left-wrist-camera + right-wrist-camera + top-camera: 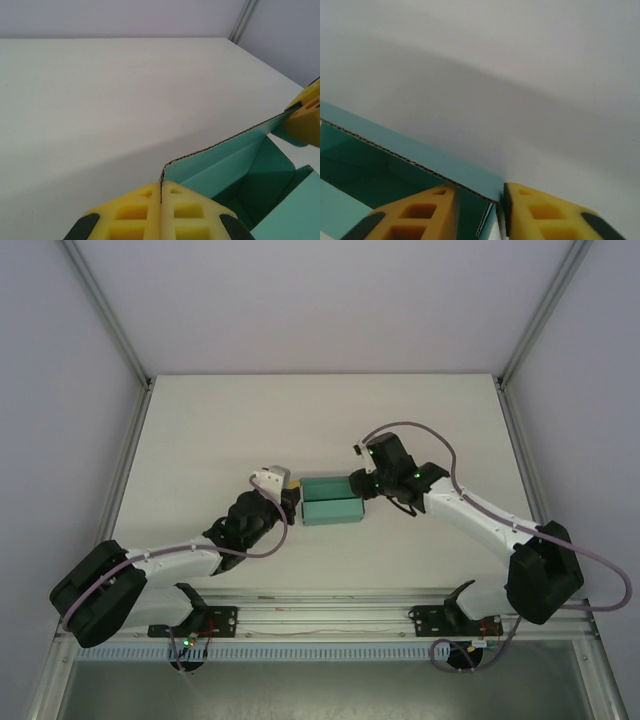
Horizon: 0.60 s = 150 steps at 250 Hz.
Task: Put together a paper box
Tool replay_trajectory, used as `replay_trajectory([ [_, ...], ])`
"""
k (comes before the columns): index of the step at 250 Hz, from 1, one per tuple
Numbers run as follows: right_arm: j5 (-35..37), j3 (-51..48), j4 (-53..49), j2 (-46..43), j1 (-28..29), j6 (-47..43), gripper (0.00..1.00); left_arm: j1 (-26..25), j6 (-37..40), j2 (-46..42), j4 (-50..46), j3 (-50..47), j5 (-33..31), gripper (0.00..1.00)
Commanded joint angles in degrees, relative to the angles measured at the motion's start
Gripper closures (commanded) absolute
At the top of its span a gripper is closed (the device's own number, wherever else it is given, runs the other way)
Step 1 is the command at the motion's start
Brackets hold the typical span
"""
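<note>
1. L side: in the left wrist view, the left gripper (161,192) has its yellow fingers pressed together on the raw top corner of one wall of the paper box (260,175). The card runs away from the tips, towards the right gripper (304,120) at the wall's other end.
2. R side: in its own wrist view, the right gripper (479,196) straddles the box's end corner with its fingers a little apart. We cannot tell whether the pads bear on the card.
3. Key relation (top view): the box is held open-topped above the table centre, long axis running L-R, one gripper at each end. Neither arm is nearer. We judge that any next fold needs both ends co-ordinated, or the thin wall may buckle.
4. Surface: the white table (300,420) is flat and matt, and the box is held clear of it.
5. Room: plain panels and an aluminium frame (110,310) stand well apart from the work.
</note>
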Motion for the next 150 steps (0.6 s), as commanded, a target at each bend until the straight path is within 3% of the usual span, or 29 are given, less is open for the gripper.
replay_trajectory([
  [1,-3.57,1.3,-2.72,0.0,-0.2,-0.76,0.81,-0.43,0.48,-0.1,0.06,0.56,1.57,1.0],
  [21,-4.45,-0.2,-2.3,-0.6,-0.15,-1.28,0.87,-0.43,-0.29,-0.25,-0.31,0.22,1.2,1.0],
  [86,-3.69,-1.92,-0.45,-2.03,0.76,1.75,0.92,-0.51,-2.1,-1.83,-3.14,-0.17,2.49,1.0],
  [120,2.16,-2.61,1.26,-2.28,1.19,4.05,0.94,-0.51,-4.27,-1.91,-8.11,1.55,-0.62,0.53],
  [139,4.16,-1.98,0.27,-1.17,1.21,4.71,0.95,-0.25,-7.66,-2.63,-15.74,4.73,-5.5,0.45],
  [150,4.99,-1.39,-0.53,-0.12,1.19,5.49,0.95,0.0,-8.72,-3.24,-21.97,7.37,-5.82,0.28],
])
